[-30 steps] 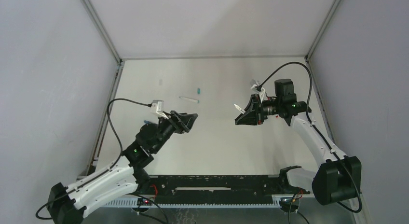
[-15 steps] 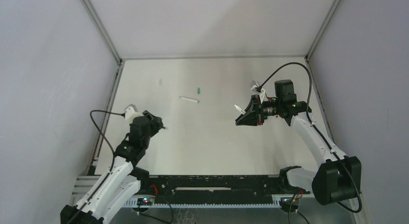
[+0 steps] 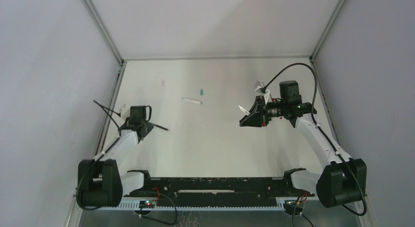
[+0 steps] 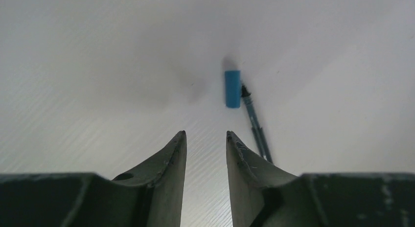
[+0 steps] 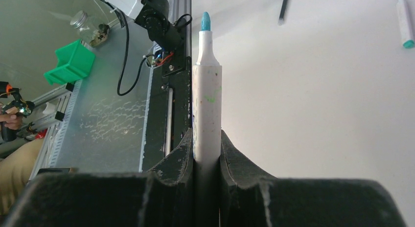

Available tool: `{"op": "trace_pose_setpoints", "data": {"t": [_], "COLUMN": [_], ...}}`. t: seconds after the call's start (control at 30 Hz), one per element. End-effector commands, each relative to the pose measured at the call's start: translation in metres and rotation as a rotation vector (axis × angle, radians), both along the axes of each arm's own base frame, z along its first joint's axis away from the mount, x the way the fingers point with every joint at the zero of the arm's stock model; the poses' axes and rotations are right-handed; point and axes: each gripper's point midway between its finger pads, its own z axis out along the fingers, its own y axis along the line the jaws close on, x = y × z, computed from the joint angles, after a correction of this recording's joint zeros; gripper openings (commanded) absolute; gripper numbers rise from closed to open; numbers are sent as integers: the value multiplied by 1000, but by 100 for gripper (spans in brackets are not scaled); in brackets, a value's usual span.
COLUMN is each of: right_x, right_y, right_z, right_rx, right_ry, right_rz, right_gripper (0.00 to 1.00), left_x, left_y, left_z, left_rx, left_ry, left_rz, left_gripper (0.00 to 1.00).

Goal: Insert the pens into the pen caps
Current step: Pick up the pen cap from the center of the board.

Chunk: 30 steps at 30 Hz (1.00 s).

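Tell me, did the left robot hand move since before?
Yes. The left gripper pulled away to the left, ending farther from the white pen, which stayed where it was.

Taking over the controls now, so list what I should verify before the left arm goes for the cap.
1. Right pincer shut firmly on the white pen: ok.
2. The pen's teal tip is bare and points out of the pincer: ok.
3. Left pincer is open with nothing in it: ok.
4. Blue cap is in the left wrist view, ahead of the fingers and slightly right of the gap: ok.
5. Cap is clear of the thin dark pen: not ok, since the pen's end lies right against the cap's side.
6. Which end of the cap is open: cannot tell.
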Motion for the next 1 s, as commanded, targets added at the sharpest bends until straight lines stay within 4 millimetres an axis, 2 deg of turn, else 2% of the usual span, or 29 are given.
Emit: {"op": "trace_pose_setpoints", "data": {"t": [0.0,0.23,0.33,0.63,0.97], "right_x": [2,3,3,4,3], "right_y": [0,-1,-1,-1,-1], "right_z": [19,19,18,18,18], "right_rx": [22,22,22,21,22], "right_ry": [-82,-80,-81,-79,-78], "right_rz": [9,8,8,8,10], "right_gripper": [0,0,0,0,0], "left_x": [28,41,42,50,44], "left_y": [3,14,16,14,14], "left_z": [13,9,5,-6,-20], "left_rx": [28,39,47,34,31], "left_ry": [19,89,149,212,376], "left_rz": [-34,-14,-5,-27,-29], "left_gripper": [41,42,39,37,24]}}
